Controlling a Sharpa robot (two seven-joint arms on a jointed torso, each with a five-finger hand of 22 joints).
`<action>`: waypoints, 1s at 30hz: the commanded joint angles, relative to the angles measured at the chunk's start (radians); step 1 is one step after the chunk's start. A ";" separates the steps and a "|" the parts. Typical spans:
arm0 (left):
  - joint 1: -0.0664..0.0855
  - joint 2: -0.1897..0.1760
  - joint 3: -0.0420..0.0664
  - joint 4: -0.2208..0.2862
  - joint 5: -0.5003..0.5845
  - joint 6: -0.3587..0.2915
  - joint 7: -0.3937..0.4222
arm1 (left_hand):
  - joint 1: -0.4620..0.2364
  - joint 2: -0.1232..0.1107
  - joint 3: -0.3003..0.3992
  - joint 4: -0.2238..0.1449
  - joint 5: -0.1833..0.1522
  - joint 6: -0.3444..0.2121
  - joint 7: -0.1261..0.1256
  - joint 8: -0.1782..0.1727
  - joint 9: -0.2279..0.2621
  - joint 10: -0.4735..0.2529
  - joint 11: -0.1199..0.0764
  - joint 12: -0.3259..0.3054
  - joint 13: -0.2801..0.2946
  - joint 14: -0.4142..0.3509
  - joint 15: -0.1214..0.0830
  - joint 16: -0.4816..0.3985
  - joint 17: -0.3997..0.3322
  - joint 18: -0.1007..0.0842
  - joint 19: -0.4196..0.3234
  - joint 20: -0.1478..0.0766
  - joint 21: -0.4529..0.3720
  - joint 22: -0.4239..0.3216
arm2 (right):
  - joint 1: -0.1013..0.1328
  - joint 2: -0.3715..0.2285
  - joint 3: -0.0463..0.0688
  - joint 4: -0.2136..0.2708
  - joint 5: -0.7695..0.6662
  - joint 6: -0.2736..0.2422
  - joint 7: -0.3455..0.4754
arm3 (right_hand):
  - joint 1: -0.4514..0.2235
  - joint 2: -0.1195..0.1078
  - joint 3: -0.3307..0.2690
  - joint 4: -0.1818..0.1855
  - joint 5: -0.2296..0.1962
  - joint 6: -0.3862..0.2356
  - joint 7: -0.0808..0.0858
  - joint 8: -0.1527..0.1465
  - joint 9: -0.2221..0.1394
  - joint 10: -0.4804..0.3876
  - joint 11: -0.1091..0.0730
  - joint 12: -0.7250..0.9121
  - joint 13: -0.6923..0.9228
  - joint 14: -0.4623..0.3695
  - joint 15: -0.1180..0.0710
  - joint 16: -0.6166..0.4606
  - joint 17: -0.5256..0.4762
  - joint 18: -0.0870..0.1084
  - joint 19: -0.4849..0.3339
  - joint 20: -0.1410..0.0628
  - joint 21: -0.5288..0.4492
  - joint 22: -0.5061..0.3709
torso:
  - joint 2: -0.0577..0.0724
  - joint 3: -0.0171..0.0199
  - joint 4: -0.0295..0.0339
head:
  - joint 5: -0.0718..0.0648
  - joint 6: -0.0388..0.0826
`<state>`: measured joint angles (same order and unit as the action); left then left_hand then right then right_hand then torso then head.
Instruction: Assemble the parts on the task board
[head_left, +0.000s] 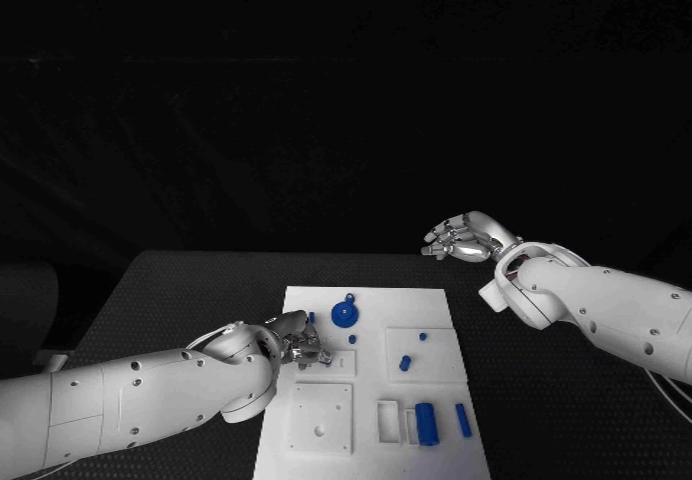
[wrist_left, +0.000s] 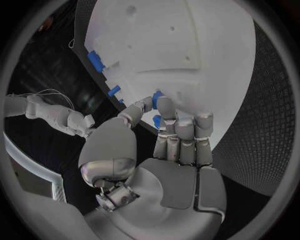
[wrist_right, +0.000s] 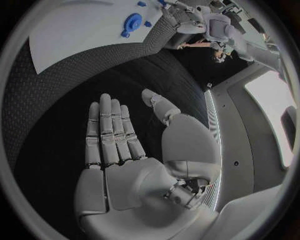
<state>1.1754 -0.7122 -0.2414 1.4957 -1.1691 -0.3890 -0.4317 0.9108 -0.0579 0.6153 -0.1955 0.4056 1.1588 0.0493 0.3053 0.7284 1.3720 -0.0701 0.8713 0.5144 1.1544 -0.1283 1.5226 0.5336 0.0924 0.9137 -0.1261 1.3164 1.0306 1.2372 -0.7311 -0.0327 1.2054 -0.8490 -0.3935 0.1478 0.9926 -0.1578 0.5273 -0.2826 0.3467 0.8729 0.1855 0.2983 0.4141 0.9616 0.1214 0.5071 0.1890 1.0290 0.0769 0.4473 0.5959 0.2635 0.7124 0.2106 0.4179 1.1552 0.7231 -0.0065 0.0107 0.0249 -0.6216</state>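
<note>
The white task board (head_left: 368, 380) lies in the middle of the black bench (head_left: 188, 290), and everything here is placed against it. The left hand (head_left: 296, 340) sits over the board's left edge, just beside the raised square block in the board's upper left part; in the left wrist view its fingers (wrist_left: 181, 132) stand close together and curl toward the thumb around a small blue part (wrist_left: 156, 121), which shows between the fingertips at the board's edge, so the hand appears to pinch it, though the contact itself is partly hidden. Just beyond that hand on the board stands a round blue knob (head_left: 345, 315) with a small blue peg (head_left: 351, 297) next to it. Further toward the board's right half lie two small blue pieces (head_left: 405, 363), and along the board's near right corner a blue cylinder (head_left: 427, 424) lies beside a thin blue bar (head_left: 463, 420), near a white rectangular recess. The right hand (head_left: 464, 238) hovers well apart from the board, past its far right corner; its fingers (wrist_right: 111, 135) are stretched out flat and empty.
</note>
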 joint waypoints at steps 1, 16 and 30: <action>0.000 0.002 -0.001 -0.002 -0.011 0.023 -0.007 | 0.009 0.019 0.012 -0.004 0.003 0.094 -0.058 0.067 0.048 0.037 -0.042 0.007 0.001 0.084 -0.088 0.004 0.001 0.014 0.004 -0.144 0.005 0.001 | 0.000 0.002 0.000 0.001 -0.004 0.014 0.010 | 0.007 0.007 -0.003 0.001 0.003 -0.001 -0.002 0.007 -0.001 0.007 0.002 -0.004 -0.001 0.001 0.006 -0.005 0.001 -0.012 -0.006 0.003 -0.006 0.001 | 0.000 -0.0003 0.0005 | 0.000 -0.003; -0.001 0.004 0.000 -0.004 -0.013 0.043 -0.010 | 0.006 0.020 0.013 -0.009 0.005 0.096 -0.058 0.068 0.048 0.037 -0.042 0.009 0.004 0.086 -0.088 0.005 0.002 0.015 0.004 -0.144 0.006 0.002 | 0.000 0.004 0.000 -0.001 -0.004 0.016 0.011 | 0.008 0.007 -0.003 0.000 0.005 -0.001 -0.002 0.007 -0.002 0.008 0.002 -0.005 -0.003 0.001 0.006 -0.006 0.001 -0.012 -0.007 0.003 -0.007 0.001 | 0.000 0.0004 0.0002 | 0.002 -0.002; -0.002 0.000 0.000 -0.001 -0.012 0.050 -0.011 | 0.000 0.026 0.015 -0.021 0.018 0.099 -0.059 0.069 0.048 0.038 -0.043 0.013 0.009 0.088 -0.088 0.008 0.004 0.016 0.004 -0.143 0.008 0.005 | 0.000 0.005 0.000 -0.004 -0.004 0.018 0.012 | 0.010 0.009 -0.002 -0.001 0.005 0.000 -0.003 0.008 -0.002 0.008 0.002 -0.005 -0.006 0.000 0.006 -0.008 0.002 -0.011 -0.008 0.004 -0.008 0.002 | 0.000 -0.0004 0.0004 | 0.002 -0.004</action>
<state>1.1751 -0.7119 -0.2401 1.4948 -1.1766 -0.3604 -0.4326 0.9037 -0.0508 0.6139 -0.1970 0.4190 1.1593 0.0494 0.3054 0.7302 1.3744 -0.0718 0.8788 0.5235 1.1565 -0.1266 1.5264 0.5369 0.1001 0.9149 -0.1246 1.3203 1.0345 1.2370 -0.7268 -0.0328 1.2019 -0.8492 -0.3885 0.1487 0.9966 -0.1538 0.5273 -0.2826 0.3466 0.8729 0.1855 0.3017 0.4134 0.9652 0.1251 0.5071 0.1837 1.0289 0.0768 0.4433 0.5960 0.2634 0.7087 0.2143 0.4141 1.1560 0.7230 -0.0067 0.0108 0.0277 -0.6254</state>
